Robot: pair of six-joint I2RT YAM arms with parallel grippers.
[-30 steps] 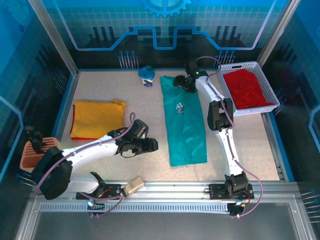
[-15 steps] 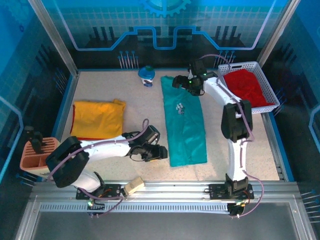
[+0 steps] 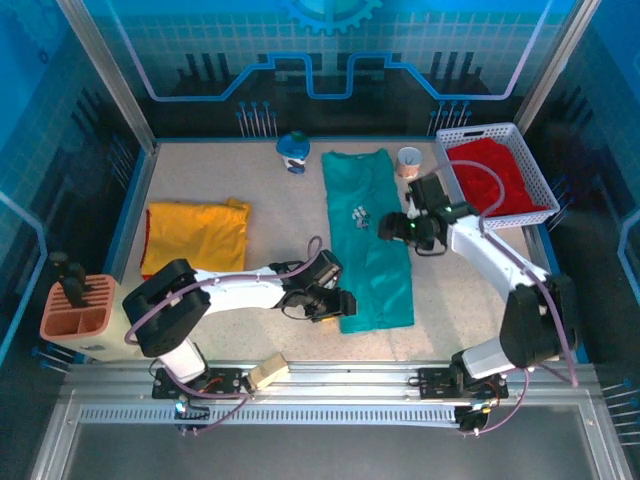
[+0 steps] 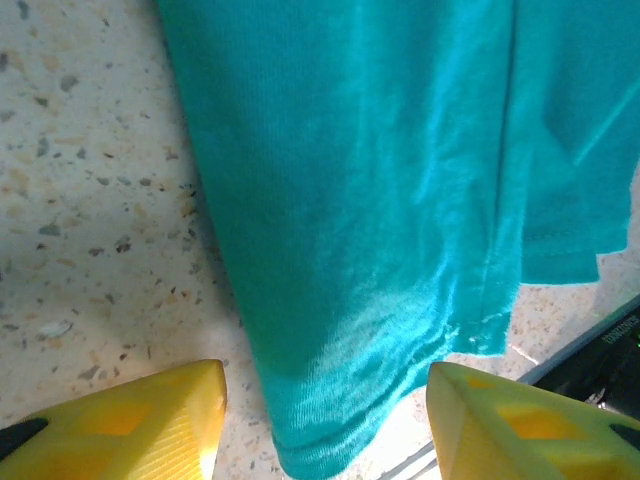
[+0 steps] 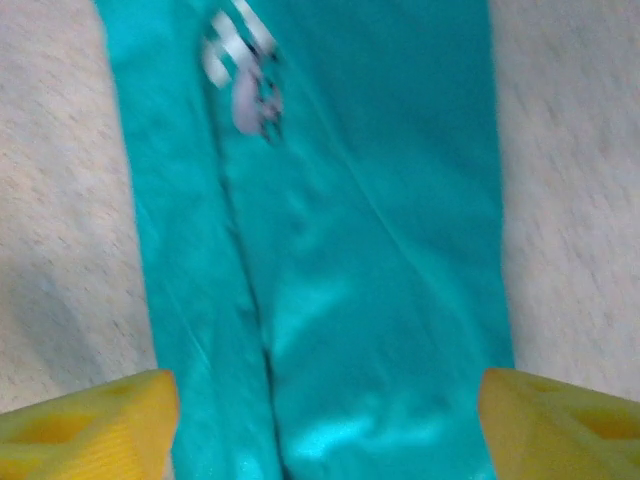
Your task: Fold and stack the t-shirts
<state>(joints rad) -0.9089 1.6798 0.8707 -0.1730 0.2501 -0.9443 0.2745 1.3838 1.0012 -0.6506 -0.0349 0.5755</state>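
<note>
- Two claws had moved within the last second, both with fingers apart and holding nothing.
- The left claw [image 3: 338, 303] had crossed the desk [image 3: 480, 290] to the teal-green t-shirt [image 3: 370, 250], whose near hem corner lay just ahead, between its fingers [image 4: 130, 420].
- The right claw [image 3: 402, 226] had left the collar end and hovered over the shirt's middle, with the lettering [image 5: 240, 70] ahead.
- The lengthwise fold looked done, and a cross fold seemed next.
</note>
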